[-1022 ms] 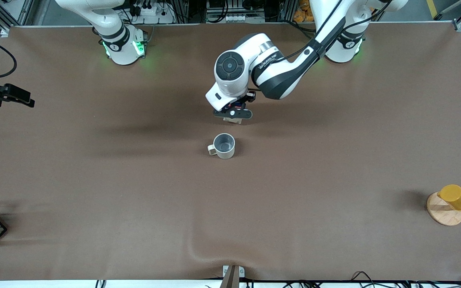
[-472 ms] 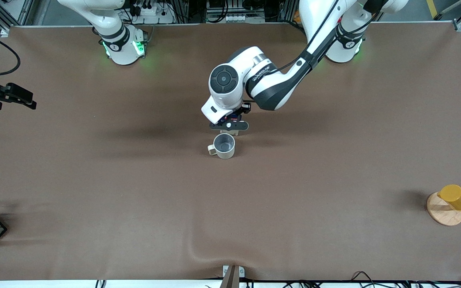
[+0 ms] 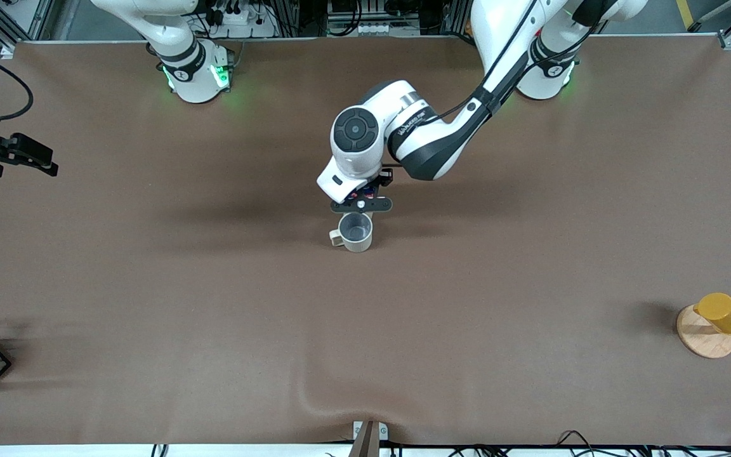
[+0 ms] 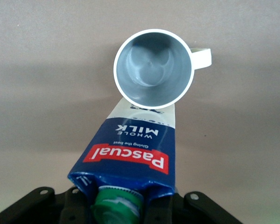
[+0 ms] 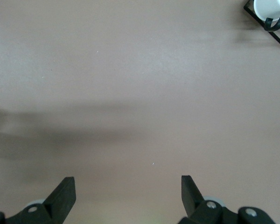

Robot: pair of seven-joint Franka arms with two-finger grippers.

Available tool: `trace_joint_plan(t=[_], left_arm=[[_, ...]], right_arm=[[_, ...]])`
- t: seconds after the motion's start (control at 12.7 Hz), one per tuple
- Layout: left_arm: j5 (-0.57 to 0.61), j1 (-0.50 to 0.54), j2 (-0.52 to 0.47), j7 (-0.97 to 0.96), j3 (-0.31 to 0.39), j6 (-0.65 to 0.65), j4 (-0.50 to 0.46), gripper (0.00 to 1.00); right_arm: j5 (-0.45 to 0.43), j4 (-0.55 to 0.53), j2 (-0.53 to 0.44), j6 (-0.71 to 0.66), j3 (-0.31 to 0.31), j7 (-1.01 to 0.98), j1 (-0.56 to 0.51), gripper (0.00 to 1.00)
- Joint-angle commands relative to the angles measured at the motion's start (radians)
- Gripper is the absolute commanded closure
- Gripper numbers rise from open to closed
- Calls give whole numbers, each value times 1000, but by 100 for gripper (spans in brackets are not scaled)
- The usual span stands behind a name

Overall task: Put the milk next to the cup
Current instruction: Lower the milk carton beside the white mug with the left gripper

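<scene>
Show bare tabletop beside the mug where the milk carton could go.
Bare brown tabletop rings the beige-grey ceramic mug on every side. Crowded only on its robot-base side, where the left claw holds the dark-blue, green-capped milk carton. The right claw waits, open, over bare table.

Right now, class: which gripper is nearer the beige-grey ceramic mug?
Left. The left gripper, holding the dark-blue milk carton, is right beside the mug; the right gripper waits open at the table's edge.

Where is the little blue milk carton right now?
The dark-blue gable-top milk carton is held in the left gripper near the middle of the table, right beside the beige-grey ceramic mug, on the robots' side of it.
</scene>
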Motion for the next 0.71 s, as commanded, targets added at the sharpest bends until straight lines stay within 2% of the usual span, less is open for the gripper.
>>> trace_joint_plan(t=[0.0,0.16,0.39,0.63], left_arm=[[-3,-18,18,-20,18,3,29,55],[-3,-18,15,-22,24,6,30,45],[-3,-18,13,-98,28,77,31,19],[-3,-15,-16,-103,33,84,49,2]], right_arm=[[-8,0,-2,10,23,-11,-24,0],[-8,-16,-2,7,23,-11,-18,0],[-8,-37,-5,3,21,-11,-22,0],[-8,-37,1,22,23,-11,-19,0]])
